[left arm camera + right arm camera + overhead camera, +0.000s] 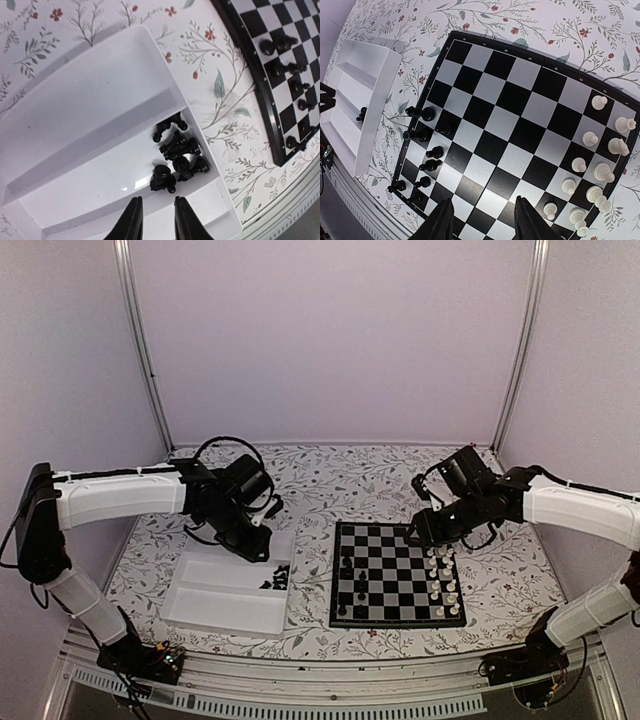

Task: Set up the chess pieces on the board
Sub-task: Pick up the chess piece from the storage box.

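The chequered board (395, 540) lies right of centre. Several black chess pieces (350, 572) stand along its left side, and the right wrist view shows them (422, 134) in two ragged columns. A heap of loose black pieces (176, 156) lies at the right end of the white tray's middle compartment. My left gripper (157, 202) hovers just short of that heap, jaws a little apart with nothing between them. My right gripper (482, 201) hangs open and empty over the board's (495, 115) far edge (415, 533).
The white tray (215, 605) with its stepped compartments (75, 115) sits left of the board on the flowered tablecloth. White pieces (600, 172) fill the board's right side (445, 585). The table's near edge and a metal rail run just beyond the tray.
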Controlling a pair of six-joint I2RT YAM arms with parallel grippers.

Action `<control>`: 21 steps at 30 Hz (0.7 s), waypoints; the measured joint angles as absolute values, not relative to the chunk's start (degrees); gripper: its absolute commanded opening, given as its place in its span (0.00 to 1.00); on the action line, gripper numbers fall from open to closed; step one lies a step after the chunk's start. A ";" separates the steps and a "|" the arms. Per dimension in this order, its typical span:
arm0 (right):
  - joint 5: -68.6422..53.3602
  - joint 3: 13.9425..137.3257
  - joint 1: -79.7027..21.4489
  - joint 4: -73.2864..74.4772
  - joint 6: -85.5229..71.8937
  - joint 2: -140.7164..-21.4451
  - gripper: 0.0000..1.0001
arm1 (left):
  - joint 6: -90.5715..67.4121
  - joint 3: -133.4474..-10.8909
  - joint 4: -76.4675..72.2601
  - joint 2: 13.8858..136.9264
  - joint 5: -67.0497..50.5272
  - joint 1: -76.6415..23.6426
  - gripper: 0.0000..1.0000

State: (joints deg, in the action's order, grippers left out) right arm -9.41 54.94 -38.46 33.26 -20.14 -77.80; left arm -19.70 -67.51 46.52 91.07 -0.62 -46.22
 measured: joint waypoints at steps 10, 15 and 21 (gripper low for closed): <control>-10.28 56.90 -38.46 32.95 -20.10 -80.34 0.44 | -19.79 -62.13 41.01 92.60 -9.56 -46.22 0.26; -10.31 56.90 -38.46 32.97 -20.10 -80.34 0.44 | -19.97 -62.19 39.22 94.45 -12.19 -46.22 0.27; -10.28 56.90 -38.46 32.95 -20.12 -80.34 0.44 | -19.94 -63.05 39.55 98.74 -12.45 -46.22 0.25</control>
State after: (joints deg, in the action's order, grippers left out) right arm -10.28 56.90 -38.46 32.95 -20.12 -80.34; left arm -19.94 -63.05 39.55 98.74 -12.45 -46.22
